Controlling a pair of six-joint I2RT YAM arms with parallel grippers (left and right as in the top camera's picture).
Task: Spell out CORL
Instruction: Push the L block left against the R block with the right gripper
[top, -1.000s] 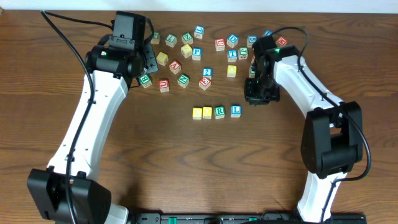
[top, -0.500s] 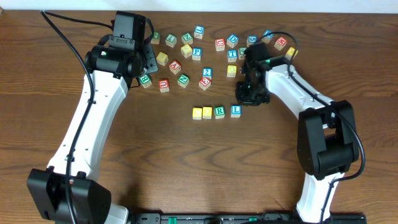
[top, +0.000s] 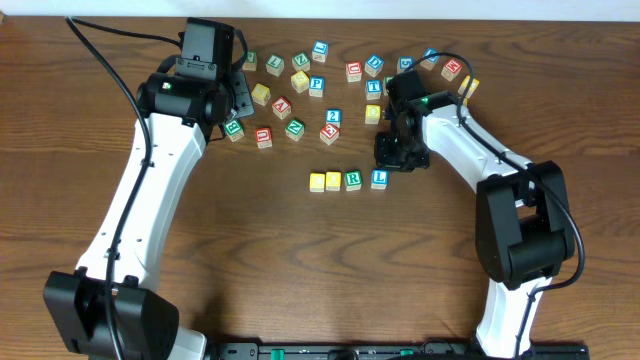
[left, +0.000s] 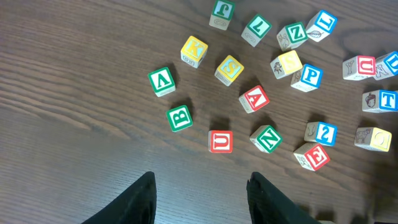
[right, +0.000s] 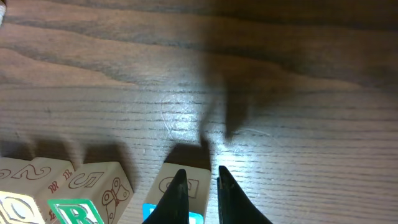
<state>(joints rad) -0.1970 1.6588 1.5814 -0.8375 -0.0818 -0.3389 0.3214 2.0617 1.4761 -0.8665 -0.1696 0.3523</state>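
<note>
While the left gripper (left: 202, 199) hangs spread and empty at about 10 o'clock on the table (top: 300, 280), the loose blocks (top: 300, 80) lie scattered from it along the far edge toward 1 o'clock, several close to that edge. Wide bare wood opens at 6 o'clock, between the two arm bases. At centre sits the row: two yellow blocks (top: 326, 181), the green R block (top: 353, 180) and the blue L block (top: 379, 179), the last set slightly apart. The right gripper (top: 393, 153) hovers just at 1 o'clock of the L block; the wrist view shows its fingers (right: 177, 196) drawn nearly together with nothing between them, over that block's far edge. Compared with a second ago, the right gripper has slid toward 9 o'clock, closing on the L block. The row and the left arm sit as before.
</note>
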